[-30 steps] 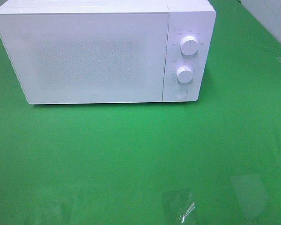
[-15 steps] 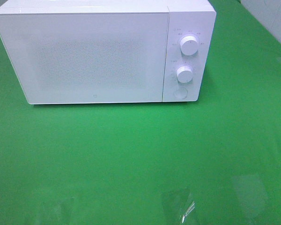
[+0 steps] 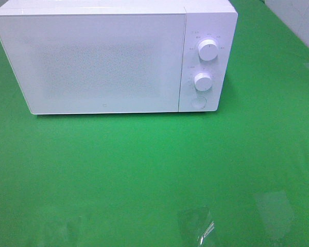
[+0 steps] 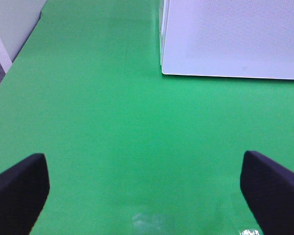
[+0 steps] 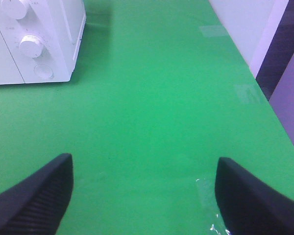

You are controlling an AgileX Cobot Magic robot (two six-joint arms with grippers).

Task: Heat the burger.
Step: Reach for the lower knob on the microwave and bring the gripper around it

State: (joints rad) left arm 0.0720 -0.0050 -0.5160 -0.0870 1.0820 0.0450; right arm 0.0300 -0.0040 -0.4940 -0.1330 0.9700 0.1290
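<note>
While its jaws stand spread and empty, the left end effector [image 4: 144, 196] hovers over the green counter [image 3: 144, 170]. The microwave [image 3: 103, 62] stands with its door shut. The right end effector [image 5: 144, 196] is spread and empty, right of the microwave. The burger appears in no view, so its location cannot be told.

High and wrist views toward microwave [image 3: 103, 62]

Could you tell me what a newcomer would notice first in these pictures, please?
The large white microwave, door shut, stands at the back of the bright green table, with an upper knob and a lower knob on its right-hand panel. The left gripper and the right gripper both hang open above bare green surface, holding nothing.
</note>
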